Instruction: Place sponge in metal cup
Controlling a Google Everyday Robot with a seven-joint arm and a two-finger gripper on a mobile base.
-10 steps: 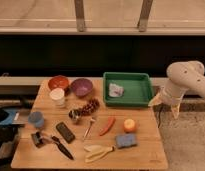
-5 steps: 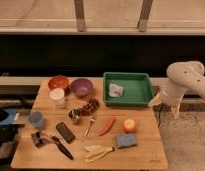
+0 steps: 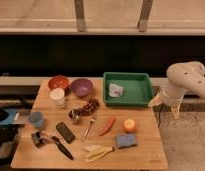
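The blue-grey sponge (image 3: 126,141) lies flat near the table's front right, just below an orange fruit (image 3: 129,125). The small silver metal cup (image 3: 74,116) stands near the table's middle left, next to a bunch of dark grapes (image 3: 89,107). My gripper (image 3: 167,103) hangs from the white arm (image 3: 186,80) off the table's right edge, beside the green tray, well away from both the sponge and the cup.
A green tray (image 3: 142,90) with a white crumpled thing stands at the back right. An orange bowl (image 3: 58,82), purple bowl (image 3: 81,87), white cup (image 3: 57,97), blue cup (image 3: 35,119), black bar (image 3: 65,132), red pepper (image 3: 107,126), banana (image 3: 97,151) and tools lie around.
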